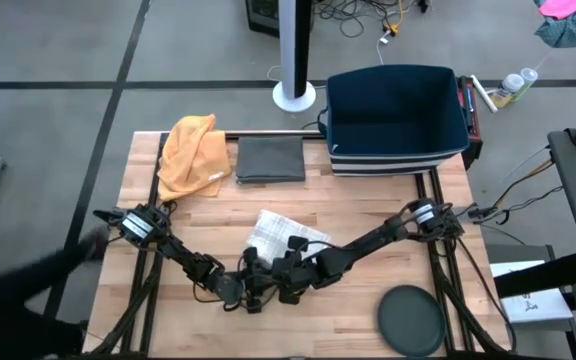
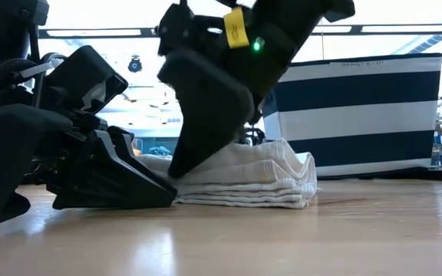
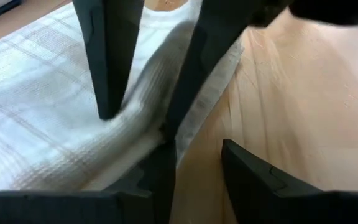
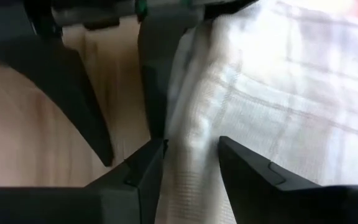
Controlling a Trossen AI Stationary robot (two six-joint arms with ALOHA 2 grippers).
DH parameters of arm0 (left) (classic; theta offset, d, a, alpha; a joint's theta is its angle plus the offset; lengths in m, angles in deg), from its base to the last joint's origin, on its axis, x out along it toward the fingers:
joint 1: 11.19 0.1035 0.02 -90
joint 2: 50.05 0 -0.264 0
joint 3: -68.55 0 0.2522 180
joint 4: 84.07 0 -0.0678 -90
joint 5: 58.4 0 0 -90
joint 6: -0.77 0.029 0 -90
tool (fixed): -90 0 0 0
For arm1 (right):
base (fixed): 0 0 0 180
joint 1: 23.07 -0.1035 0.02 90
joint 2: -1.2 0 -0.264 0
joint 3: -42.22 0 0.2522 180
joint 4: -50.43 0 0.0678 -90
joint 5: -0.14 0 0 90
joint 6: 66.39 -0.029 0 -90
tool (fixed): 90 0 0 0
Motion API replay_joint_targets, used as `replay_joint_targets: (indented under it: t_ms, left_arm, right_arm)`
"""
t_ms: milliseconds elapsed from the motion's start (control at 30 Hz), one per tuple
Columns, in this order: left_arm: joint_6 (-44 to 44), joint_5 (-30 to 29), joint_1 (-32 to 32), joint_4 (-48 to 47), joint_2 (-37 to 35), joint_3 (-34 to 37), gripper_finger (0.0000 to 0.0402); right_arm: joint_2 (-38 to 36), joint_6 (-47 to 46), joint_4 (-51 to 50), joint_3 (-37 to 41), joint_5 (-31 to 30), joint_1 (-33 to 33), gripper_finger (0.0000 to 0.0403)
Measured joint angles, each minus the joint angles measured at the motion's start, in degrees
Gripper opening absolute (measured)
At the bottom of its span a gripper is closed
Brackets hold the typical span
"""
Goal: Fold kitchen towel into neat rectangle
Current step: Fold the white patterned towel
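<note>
At table's middle, left gripper [image 1: 251, 296] and right gripper [image 1: 286, 285], jaws spread, straddle folded towel [image 1: 279, 234] edge.

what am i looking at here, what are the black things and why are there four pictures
It is a robot with two dark arms at a wooden table, and each arm ends in a two-finger gripper. One picture looks straight down and one looks level across the tabletop. The other two come from cameras on the arms' wrists.

On the table lie a white checked towel folded in layers, an orange cloth, a grey folded cloth, a navy striped basket and a dark round disc.

Both grippers meet at the towel's near edge. The right gripper is open with the towel's edge between its fingers. The left gripper is open beside that edge, with bare wood between its fingers. The towel lies flat.
</note>
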Motion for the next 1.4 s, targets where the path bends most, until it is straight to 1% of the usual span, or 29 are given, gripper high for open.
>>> replay_joint_targets:
  t_ms: [233,433,567,767,800,967,1100,1233,1400]
  left_arm:
    - [-0.1,0.1,0.0,0.0,0.0,0.0,0.0114]
    - [-0.1,0.0,0.0,0.0,0.0,0.0,0.0123]
    - [0.0,0.0,0.0,0.0,0.0,0.1,0.0127]
    - [0.0,0.0,0.0,0.0,0.0,0.1,0.0123]
    - [0.0,0.0,0.0,0.0,0.0,0.1,0.0122]
    - [0.3,0.3,0.0,-0.5,-0.6,0.1,0.0119]
    - [1.0,0.6,0.1,-1.3,-1.6,0.2,0.0125]
    - [1.0,0.3,0.1,-1.3,-1.7,0.2,0.0131]
    - [0.8,0.2,0.1,-1.4,-1.7,0.2,0.0132]
  right_arm:
    - [1.8,1.1,1.6,-0.1,-1.1,-0.1,0.0129]
    - [1.8,0.4,1.1,-0.1,-4.2,-0.3,0.0107]
    - [1.7,0.9,0.7,-0.1,-4.4,-0.2,0.0077]
    - [1.4,1.0,-0.3,-0.1,-4.6,-0.1,0.0014]
    - [1.2,1.0,-0.5,0.0,-4.5,-0.1,0.0009]
    - [-0.3,1.1,-3.2,-1.2,-4.6,0.0,0.0008]
    - [-2.8,2.4,-3.8,-1.9,-4.9,0.1,0.0004]
    - [-3.8,2.4,-4.7,-2.0,-4.0,0.8,0.0004]
    - [-3.8,2.3,-4.9,-2.0,0.1,1.5,0.0004]
